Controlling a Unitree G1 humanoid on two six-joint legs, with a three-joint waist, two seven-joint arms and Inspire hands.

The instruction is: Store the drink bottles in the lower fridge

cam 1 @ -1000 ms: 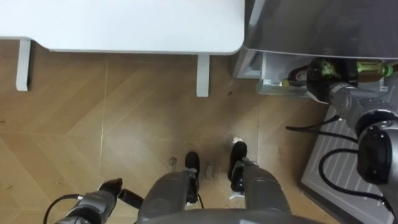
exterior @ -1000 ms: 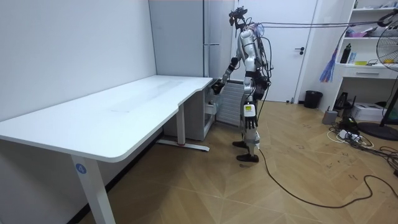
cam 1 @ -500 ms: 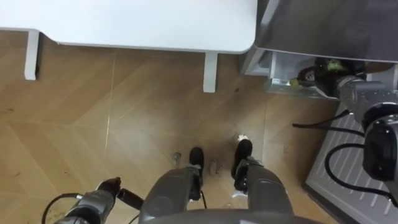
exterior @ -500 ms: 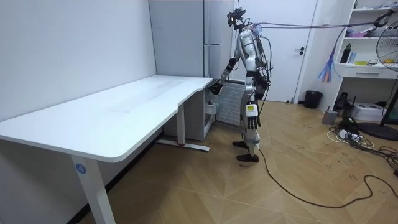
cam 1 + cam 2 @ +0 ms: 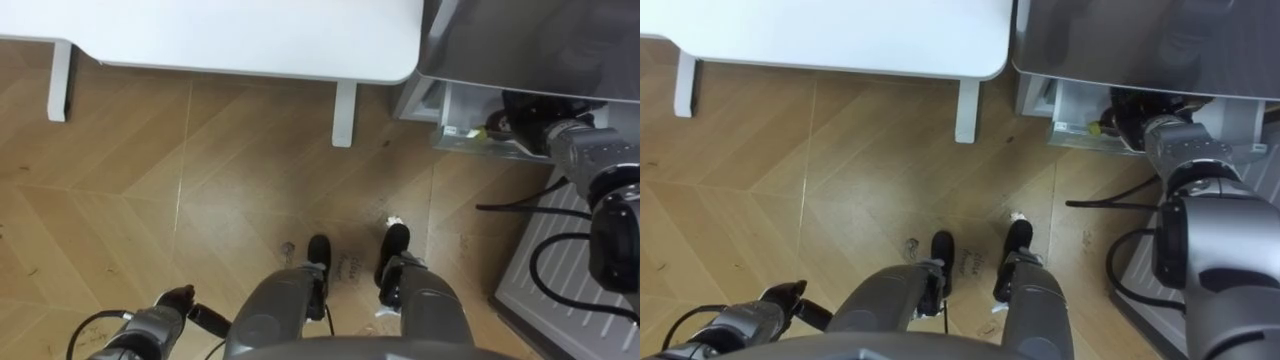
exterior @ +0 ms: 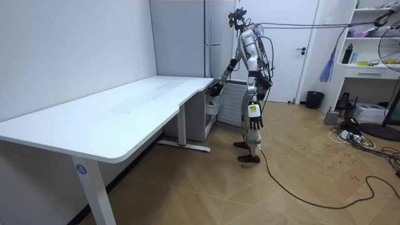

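Inside the lower fridge (image 5: 470,140) the right hand (image 5: 530,112) is buried, fingers hidden: grasp cannot be told. A drink (image 5: 490,122) is glimpsed just beside those fingers. Low down, the left hand (image 5: 178,300) is hung, fingers relaxed.

White desk (image 5: 250,35): its right-hand end stands just beside the grey fridge (image 5: 530,40). Desk leg (image 5: 344,113) bears on the herringbone wood floor (image 5: 200,200). Lower fridge compartment (image 5: 460,118), near floor level, stands open. A small yellow-green item (image 5: 488,127) lies at its front edge; identity not determinable.
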